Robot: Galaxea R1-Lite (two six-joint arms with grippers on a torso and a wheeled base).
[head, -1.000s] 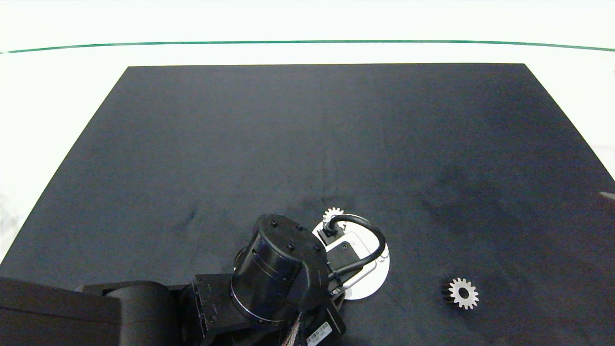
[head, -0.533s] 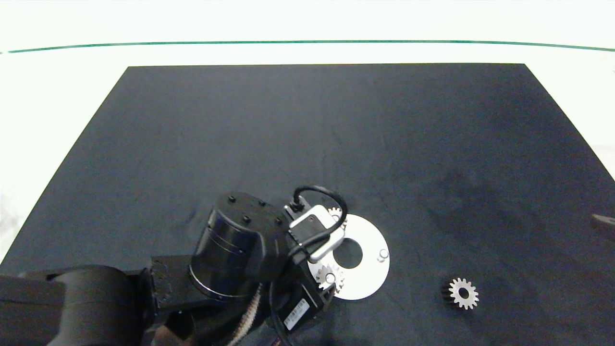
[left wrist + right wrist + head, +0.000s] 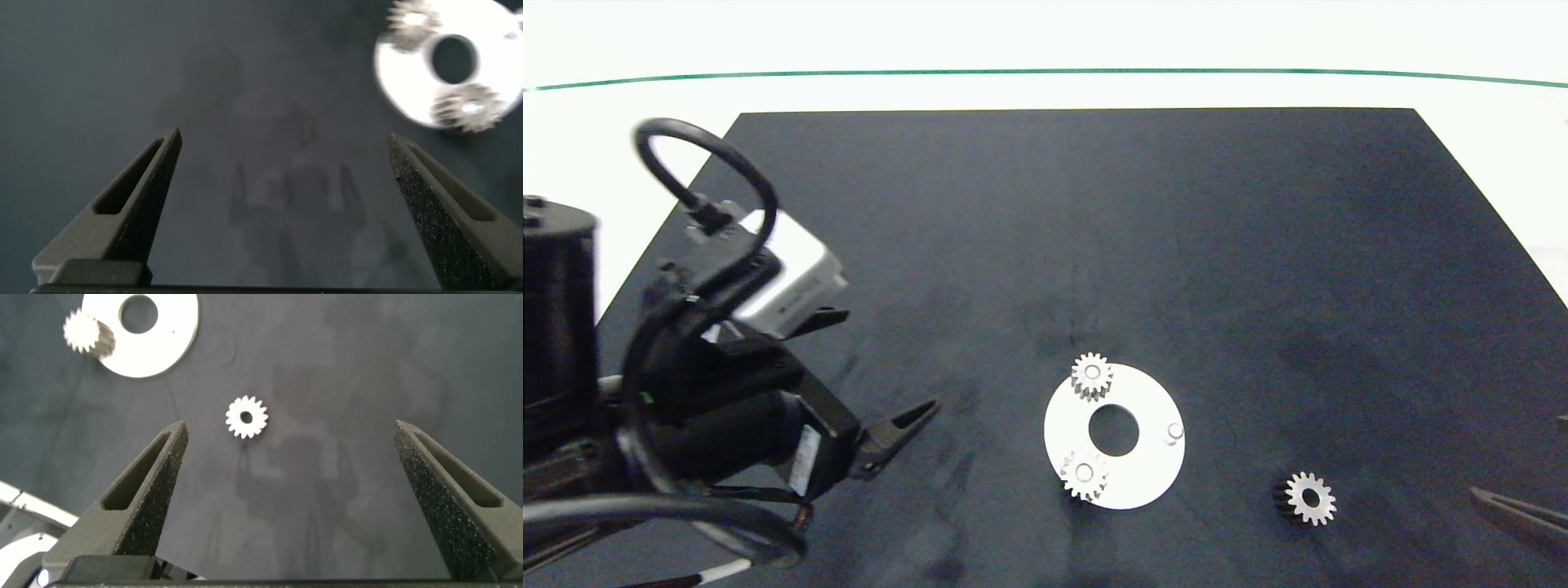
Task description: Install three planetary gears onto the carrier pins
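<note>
The white disc (image 3: 1143,474) lies on the black mat, front centre. Two planetary gears sit on its carrier pins, one at the far side (image 3: 1091,376) and one at the near side (image 3: 1084,474). A third pin (image 3: 1174,430) stands bare at the disc's right. The third gear (image 3: 1311,498) lies flat on the mat to the right of the disc. My left gripper (image 3: 284,137) hangs open and empty well left of the disc (image 3: 409,69). My right gripper (image 3: 290,425) is open, with the loose gear (image 3: 247,417) ahead of it between the finger lines.
The black mat (image 3: 1045,245) covers most of the white table (image 3: 605,147). A green line (image 3: 1045,72) runs along the far side. The left arm and its cable (image 3: 686,155) take up the left front corner. One right finger (image 3: 1515,510) shows at the lower right edge.
The left arm has pulled back from over the disc to the far left, leaving a second gear on the near pin. The right finger has come further into view.
</note>
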